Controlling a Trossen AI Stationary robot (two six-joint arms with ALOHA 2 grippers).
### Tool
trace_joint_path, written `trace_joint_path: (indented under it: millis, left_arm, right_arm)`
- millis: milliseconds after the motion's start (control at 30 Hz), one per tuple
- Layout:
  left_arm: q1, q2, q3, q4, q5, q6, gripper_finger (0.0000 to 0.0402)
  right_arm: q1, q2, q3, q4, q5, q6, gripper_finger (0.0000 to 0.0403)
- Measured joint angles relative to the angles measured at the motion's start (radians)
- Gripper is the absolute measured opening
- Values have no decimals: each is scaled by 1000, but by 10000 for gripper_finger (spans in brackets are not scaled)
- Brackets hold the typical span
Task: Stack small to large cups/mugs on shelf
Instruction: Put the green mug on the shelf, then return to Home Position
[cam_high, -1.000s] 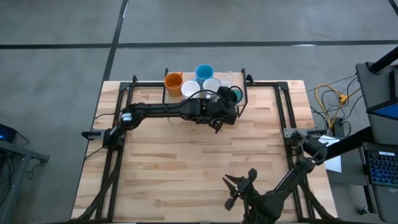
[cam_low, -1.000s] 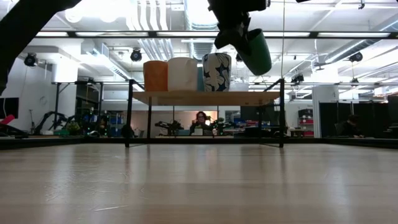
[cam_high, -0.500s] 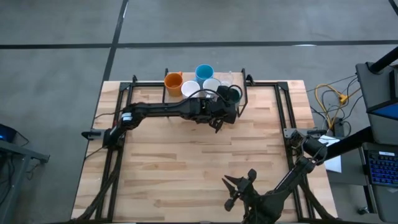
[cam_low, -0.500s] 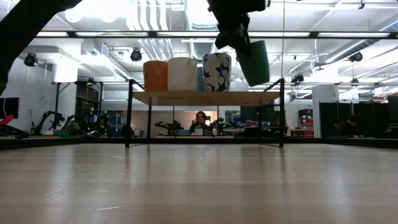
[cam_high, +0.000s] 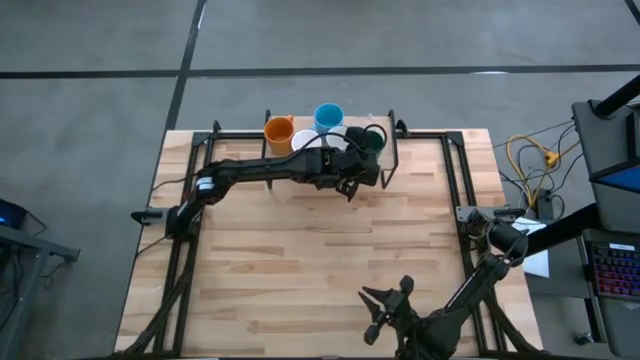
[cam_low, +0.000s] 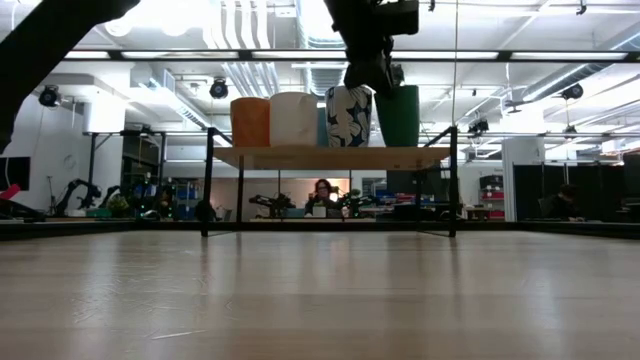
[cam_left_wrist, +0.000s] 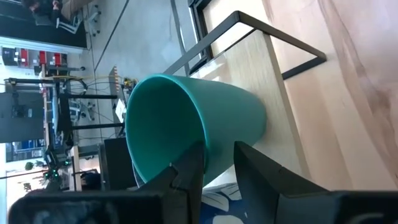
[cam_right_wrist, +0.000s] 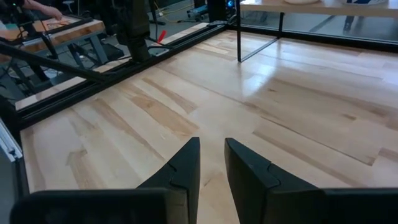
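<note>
The dark green cup (cam_low: 398, 116) stands upright at the right end of the shelf (cam_low: 330, 155), beside the grey-white patterned cup (cam_low: 349, 116), the white cup (cam_low: 294, 119) and the orange cup (cam_low: 250, 122). From above, the light blue cup (cam_high: 328, 117) and the clear glass (cam_high: 364, 126) show behind them. My left gripper (cam_high: 358, 160) is part open at the green cup (cam_left_wrist: 186, 118). My right gripper (cam_high: 383, 303) is open and empty near the table's near edge. My left gripper loosely straddles the green cup's rim wall (cam_left_wrist: 217, 158), one finger (cam_left_wrist: 189, 171) inside the cup and one (cam_left_wrist: 252, 165) outside. The fingers come from above, slanting from the table's near side. The cup is upright with its base at the shelf top (cam_left_wrist: 283, 93).
The shelf stands at the table's far edge, crowded with cups to the left of the green one. Black frame rails (cam_high: 455, 180) run along the table's left and right sides. The wooden tabletop (cam_high: 320, 260) lies between the two arms.
My left gripper has gone toward the table's far edge and down with the green cup. The cup, tilted and clear of the shelf before, now stands upright at the shelf's right end next to the patterned cup.
</note>
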Motion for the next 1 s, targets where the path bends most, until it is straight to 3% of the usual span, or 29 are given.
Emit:
trace_joint_path:
  millis: [867,1000]
  left_arm:
    - [-15,-36,3,80,-84,80,75]
    - [-28,-61,3,93,-167,100,75]
  right_arm:
    - [0,0,0,0,0,-10,68]
    - [0,0,0,1,0,-10,68]
